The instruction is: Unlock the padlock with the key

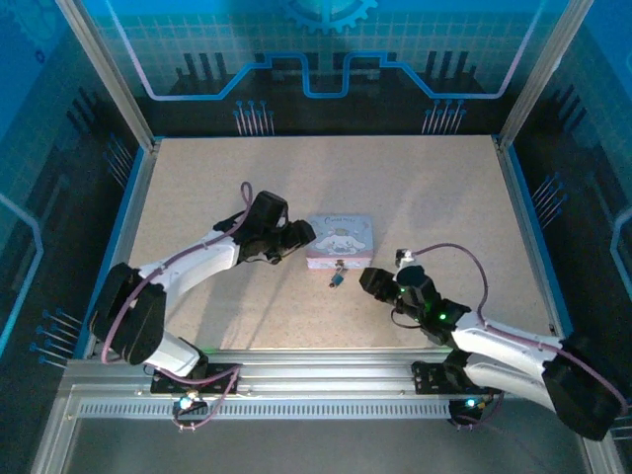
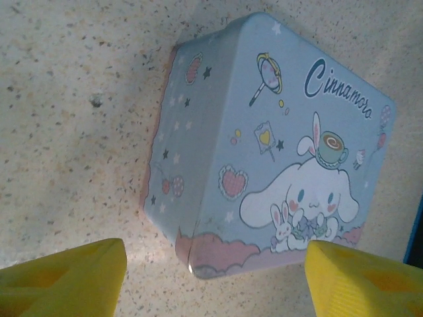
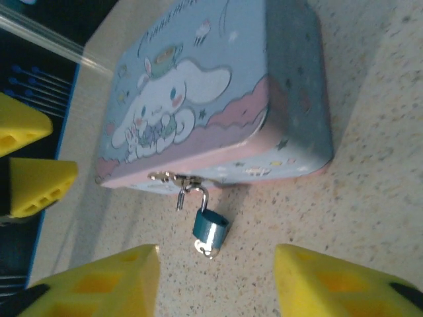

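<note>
The right gripper [image 3: 218, 284] stands open, its two yellow fingertips well apart with bare speckled table [image 3: 377, 165] between them and nothing in its grasp. Just ahead of that gap lies the padlock [image 3: 210, 228], which it does not touch. The padlock is a tiny lock with a blue-tinted metal body and a thin bright shackle hooked into the small hasp [image 3: 173, 178] on the pink lower edge of the tin box [image 3: 198, 79]. A silvery stub [image 3: 206, 249] shows at its base, too small to identify, and I cannot tell whether the shackle is latched. From the overhead camera the padlock [image 1: 337, 279] is a dark speck just in front of the tin box [image 1: 341, 237], with the right gripper [image 1: 370, 279] near it on the tin's front right. The left gripper [image 2: 215, 281] is likewise open and empty, its yellow fingertips wide apart and aimed at a corner of the tin box [image 2: 264, 132]. Overhead, it [image 1: 301, 237] sits just beside the tin's left end. The lid is lavender-blue with a white long-eared cartoon puppy, bunnies, hearts and stars. Its script lettering reads "Cinnamoro", the rest running off toward the lid's edge.
</note>
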